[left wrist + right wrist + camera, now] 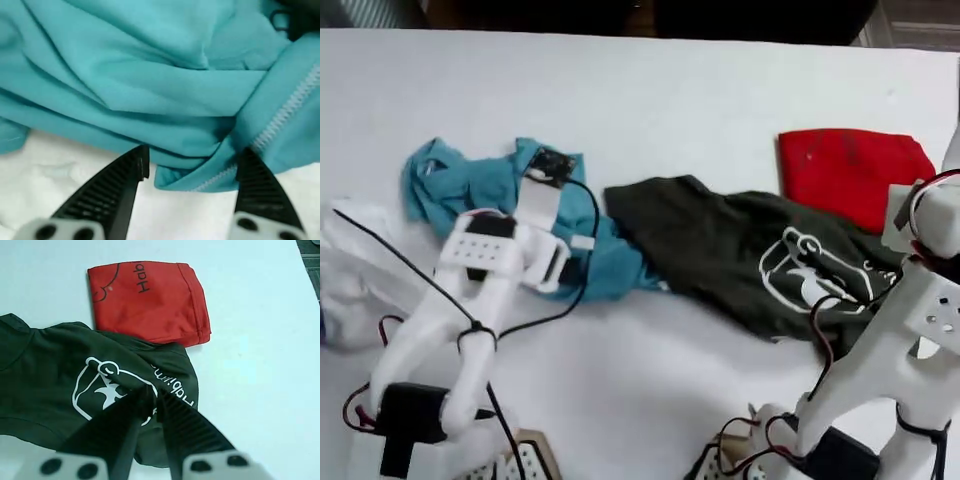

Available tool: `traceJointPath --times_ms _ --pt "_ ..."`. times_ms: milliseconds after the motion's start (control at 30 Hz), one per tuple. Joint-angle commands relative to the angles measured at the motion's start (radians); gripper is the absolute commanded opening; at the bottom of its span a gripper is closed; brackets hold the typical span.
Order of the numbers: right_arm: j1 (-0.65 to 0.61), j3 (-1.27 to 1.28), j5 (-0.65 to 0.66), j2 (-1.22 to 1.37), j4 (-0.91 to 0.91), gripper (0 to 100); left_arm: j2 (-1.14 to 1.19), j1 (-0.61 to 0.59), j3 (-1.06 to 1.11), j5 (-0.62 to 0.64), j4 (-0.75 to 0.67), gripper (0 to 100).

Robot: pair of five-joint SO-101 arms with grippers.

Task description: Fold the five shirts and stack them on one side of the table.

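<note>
- Your left gripper (195,161) is spread wide, and the lower hem of the teal shirt (150,70) sits right between the two black fingers (120,185).
- A white stitched seam (280,120) runs down the fold of teal cloth next to one finger. There is a white surface under the tips.
- From above, that teal shirt (470,185) lies crumpled at about 9 o'clock from the middle of the table (670,90), with your left arm (470,290) stretched over it.
- At the far 9 o'clock edge a white shirt (350,270) lies bunched up, just beside the teal one.
- Your right gripper (152,397) has its fingers pressed together, tips meeting. It hangs over the dark green shirt (50,385), right above the white print (110,385).
- From above, the dark green shirt (720,240) is spread loosely at about 4 o'clock. Its 9 o'clock end touches the teal shirt.
- The red shirt (850,170) is folded into a neat block at 2 o'clock.
- From the right wrist you see the red shirt (150,300) lying flat, with the green shirt's hem meeting its near edge.
- Your right arm (920,300) stands at the table's 4 o'clock corner, beside the green shirt.
</note>
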Motion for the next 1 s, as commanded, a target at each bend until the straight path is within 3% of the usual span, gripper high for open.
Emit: traceJointPath --times_ms 0,200,267,400,533,800,967 --pt "-0.021 0.054 0.011 -0.041 0.007 2.0 -0.031 0.012 -0.001 -0.003 -0.049 30" --pt "-0.022 0.098 0.008 -0.041 0.007 2.0 0.083 0.015 -0.012 -0.005 -0.054 29" --pt "-0.022 0.098 0.008 -0.041 0.007 2.0 0.141 0.015 -0.025 -0.006 -0.054 23" --pt "-0.022 0.101 0.006 -0.041 0.007 2.0 0.229 -0.005 -0.108 -0.006 -0.025 1" --pt "-0.022 0.103 0.005 -0.041 0.008 2.0 0.241 -0.064 -0.22 -0.006 0.058 3" --pt "-0.022 0.104 0.005 -0.041 0.008 2.0 0.138 -0.422 -0.627 -0.066 0.322 3" --pt "-0.024 0.104 0.003 -0.038 0.008 2.0 0.021 -0.694 -0.868 -0.153 0.376 3"
